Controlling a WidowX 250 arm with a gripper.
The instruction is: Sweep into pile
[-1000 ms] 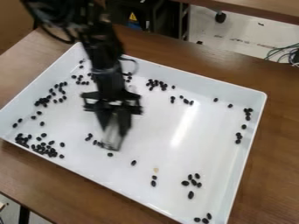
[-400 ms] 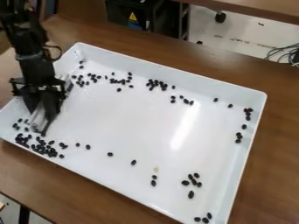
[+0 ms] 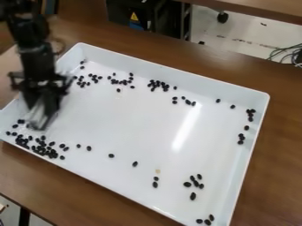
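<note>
I can't tell if the pincer is wide or narrow. Just below it, black beans make a long bunch, slanting down to the right beside the tray edge. Right of the pincer is big white room to move.

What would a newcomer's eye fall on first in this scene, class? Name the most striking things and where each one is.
The big white tray comes first, lying at a slant across the brown table. Next are the small dark beans, crowded most thickly in the tray's lower-left corner and scattered in loose clusters elsewhere. The black pincer hangs over the tray's left side, just above that crowded corner in the picture.
</note>
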